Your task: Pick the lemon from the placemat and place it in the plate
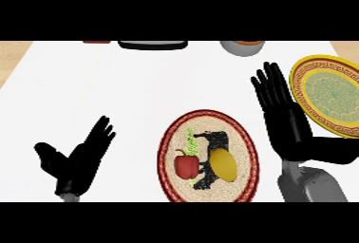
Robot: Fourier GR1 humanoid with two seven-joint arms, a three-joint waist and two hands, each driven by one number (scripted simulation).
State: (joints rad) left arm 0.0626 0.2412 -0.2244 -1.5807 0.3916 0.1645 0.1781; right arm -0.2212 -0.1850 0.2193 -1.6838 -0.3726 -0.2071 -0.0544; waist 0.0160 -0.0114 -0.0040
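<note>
A yellow lemon (224, 164) lies on the oval woven placemat (208, 121) with its dark red rim, low in the middle of the head view. A red pepper (186, 165) sits just left of the lemon. The yellow plate (329, 95) with a green centre and patterned rim is at the right edge. My right hand (284, 121) stands open between placemat and plate, fingers straight and pointing away, covering part of the plate's lower left rim. My left hand (80, 154) rests open at the lower left, fingers up, well apart from the placemat.
The white counter (105, 80) fills the view, with a wooden strip along its far left. At the back edge sit a dark flat object (152, 44), a grey bowl (242, 47) and a small reddish item (97, 42).
</note>
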